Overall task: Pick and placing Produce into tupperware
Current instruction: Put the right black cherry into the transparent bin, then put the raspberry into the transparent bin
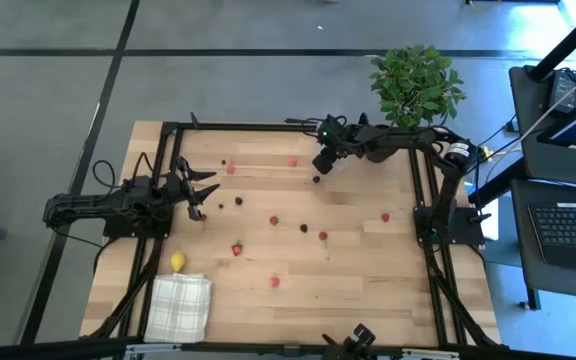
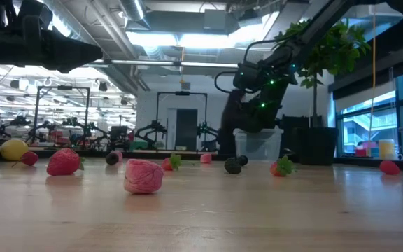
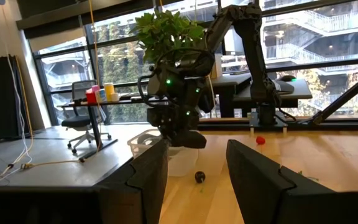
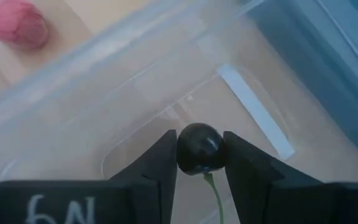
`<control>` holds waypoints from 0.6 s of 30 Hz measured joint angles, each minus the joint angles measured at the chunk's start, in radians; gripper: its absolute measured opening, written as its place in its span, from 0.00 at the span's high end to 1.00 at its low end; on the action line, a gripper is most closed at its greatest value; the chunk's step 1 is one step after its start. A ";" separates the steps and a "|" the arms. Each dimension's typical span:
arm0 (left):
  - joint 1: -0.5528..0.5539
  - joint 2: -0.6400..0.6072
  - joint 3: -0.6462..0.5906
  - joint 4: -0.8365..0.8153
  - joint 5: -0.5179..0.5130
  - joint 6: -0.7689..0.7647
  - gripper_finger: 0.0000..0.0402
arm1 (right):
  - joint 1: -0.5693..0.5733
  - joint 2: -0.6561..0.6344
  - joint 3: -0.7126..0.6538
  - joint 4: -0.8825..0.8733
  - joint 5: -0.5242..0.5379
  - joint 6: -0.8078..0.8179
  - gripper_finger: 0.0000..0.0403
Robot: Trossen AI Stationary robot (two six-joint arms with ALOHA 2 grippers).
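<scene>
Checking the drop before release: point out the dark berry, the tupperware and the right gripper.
dark berry (image 4: 200, 148), right wrist view, its rounded front.
tupperware (image 4: 253, 102), right wrist view, clear floor beyond the berry.
right gripper (image 4: 200, 163), right wrist view, between its fingertips, opening around the berry.

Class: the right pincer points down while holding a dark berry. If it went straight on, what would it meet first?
Most likely the bottom of the clear box: the right pincer, opening around the dark berry, hangs over its open inside. How far off is unclear.
</scene>
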 joint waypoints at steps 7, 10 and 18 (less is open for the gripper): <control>0.000 0.000 0.000 0.000 0.000 0.000 0.61 | 0.000 -0.003 0.000 -0.001 0.000 0.016 0.68; 0.000 0.000 0.000 0.000 0.000 0.000 0.61 | 0.000 -0.004 0.000 -0.004 0.000 0.022 0.64; 0.000 0.000 0.000 0.000 0.000 0.000 0.61 | 0.000 -0.006 0.000 -0.016 0.000 0.019 0.49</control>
